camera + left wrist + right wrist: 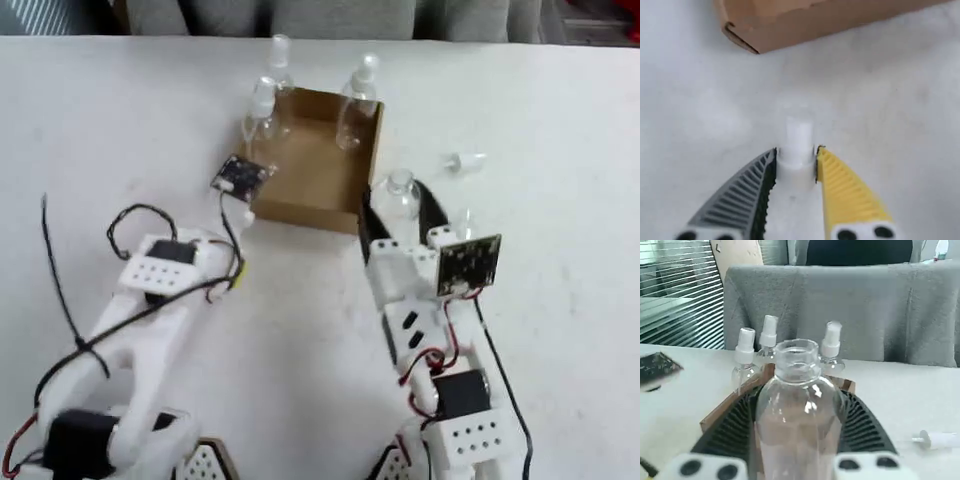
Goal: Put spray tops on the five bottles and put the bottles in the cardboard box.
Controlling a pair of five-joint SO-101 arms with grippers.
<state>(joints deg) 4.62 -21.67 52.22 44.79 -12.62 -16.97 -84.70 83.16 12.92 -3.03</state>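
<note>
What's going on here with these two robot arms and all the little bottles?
The two arms are working on fitting spray tops onto bottles. The left claw grips a white spray top, upright near the cardboard box. The right claw holds an open bottle with no top beside the box. Three capped bottles stand in or just behind the box, and a spare top lies on the table.

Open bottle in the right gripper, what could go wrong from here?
The right gripper holds the open bottle close by a corner of the cardboard box, so bringing the top over could nudge the box. The left gripper pinches the spray top only at its fingertips; it might tilt or slip when lifted.
</note>
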